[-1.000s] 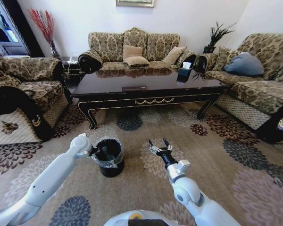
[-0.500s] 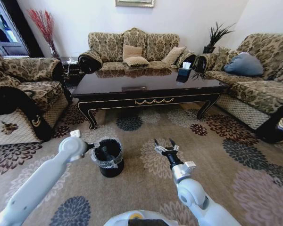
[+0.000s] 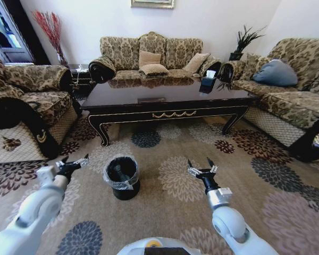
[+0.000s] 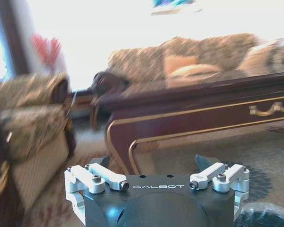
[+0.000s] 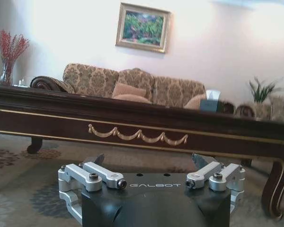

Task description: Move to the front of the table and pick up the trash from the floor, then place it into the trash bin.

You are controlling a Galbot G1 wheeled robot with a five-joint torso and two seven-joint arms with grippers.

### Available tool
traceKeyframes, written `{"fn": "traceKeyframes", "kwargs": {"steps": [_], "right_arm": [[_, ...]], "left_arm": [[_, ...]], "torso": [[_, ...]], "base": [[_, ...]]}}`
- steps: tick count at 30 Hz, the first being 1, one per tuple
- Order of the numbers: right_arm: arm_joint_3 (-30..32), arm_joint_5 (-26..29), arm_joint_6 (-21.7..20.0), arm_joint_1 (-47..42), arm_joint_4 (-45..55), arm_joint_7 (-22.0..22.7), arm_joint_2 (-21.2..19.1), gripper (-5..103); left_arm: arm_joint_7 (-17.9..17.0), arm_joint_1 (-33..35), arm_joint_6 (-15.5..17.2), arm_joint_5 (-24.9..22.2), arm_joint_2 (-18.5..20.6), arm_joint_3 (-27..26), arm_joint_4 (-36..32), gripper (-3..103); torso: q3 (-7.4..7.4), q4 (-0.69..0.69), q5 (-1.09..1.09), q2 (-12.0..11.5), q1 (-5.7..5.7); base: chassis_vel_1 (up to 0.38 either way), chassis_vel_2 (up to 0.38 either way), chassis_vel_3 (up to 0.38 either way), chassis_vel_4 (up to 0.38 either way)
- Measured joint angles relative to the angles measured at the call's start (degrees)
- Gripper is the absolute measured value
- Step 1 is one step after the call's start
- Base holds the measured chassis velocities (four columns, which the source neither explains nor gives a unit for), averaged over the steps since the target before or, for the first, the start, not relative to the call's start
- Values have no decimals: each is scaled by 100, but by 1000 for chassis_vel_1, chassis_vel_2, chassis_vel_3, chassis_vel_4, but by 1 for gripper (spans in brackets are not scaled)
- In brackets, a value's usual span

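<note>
The glossy dark table (image 3: pixel 165 98) with gold scrollwork on its front rail stands straight ahead on the patterned carpet. The black trash bin (image 3: pixel 122 178), lined with a clear bag, sits on the floor in front of it. Left of the bin, my left gripper (image 3: pixel 75 160) hovers open with nothing in it. My right gripper (image 3: pixel 200 164) is open and empty to the bin's right. In the wrist views, both the left gripper (image 4: pixel 153 163) and the right gripper (image 5: pixel 149 161) have spread fingers and face the table (image 5: pixel 132 118). The trash is out of view.
Patterned sofas ring the table: one at the back (image 3: pixel 154 56), an armchair on the left (image 3: pixel 26 106) and a sofa on the right (image 3: pixel 292 90). A tissue box (image 3: pixel 210 74) sits on the table's far corner. Open carpet lies between the grippers and the table.
My left arm has drawn back from over the bin to its left and now shows open fingers. The right gripper has shifted right and nearer to me, still open.
</note>
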Motion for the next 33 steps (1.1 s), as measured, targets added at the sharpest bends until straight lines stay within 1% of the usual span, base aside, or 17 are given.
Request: {"fn": "traceKeyframes", "kwargs": {"steps": [1,2,3,6,7,9,10,11,12,15,19,25,33], "right_arm": [[0,0,0,0,0,0,0,100],[63,-101,132,-45,-44,-89,7,100],[101,-138,177,-75,-53,-143,16,100],[232,-248,411,-221,-70,-389,101,100],[232,-248,411,-221,-70,-389,101,100],[259,-254,506,-253,-85,-476,182,100],[260,-212,517,-256,-85,-488,226,100],[260,-133,517,-260,-70,-496,267,100],[260,-133,517,-260,-70,-496,267,100],[259,23,517,-227,-47,-555,306,100],[254,106,531,-127,-128,-659,231,100],[201,173,504,-22,-163,-731,145,100],[221,202,461,-22,-177,-776,120,100]], "left_arm": [[0,0,0,0,0,0,0,100],[80,85,-170,166,-71,9,-26,100],[96,121,-252,230,-125,26,-39,100],[136,383,-726,444,-497,94,-92,100],[136,383,-726,444,-497,94,-92,100],[155,598,-1009,546,-737,39,-128,100],[166,691,-1112,602,-827,16,-151,100],[175,775,-1195,684,-911,-8,-170,100],[175,775,-1195,684,-911,-8,-170,100],[241,1002,-1392,844,-1132,-20,-205,100],[335,1170,-1558,1019,-1296,39,-249,100],[385,1292,-1673,1093,-1442,118,-355,100],[386,1342,-1693,1095,-1461,121,-358,100]], "torso": [[0,0,0,0,0],[0,0,1,0,0],[0,0,1,0,0],[0,-1,-1,0,0],[0,-1,-1,0,0],[0,1,-1,0,0],[0,3,0,0,0],[0,1,1,0,0],[0,1,1,0,0],[0,1,-1,0,0],[1,1,-1,0,0],[1,1,0,0,0],[1,1,0,0,0]], "base": [[0,0,0,0],[0,0,0,0],[0,0,0,0],[0,0,0,0],[0,0,0,0],[0,0,0,0],[0,0,0,0],[0,0,0,0],[0,0,0,0],[0,0,0,0],[0,0,0,0],[0,0,0,0],[0,0,0,0]]}}
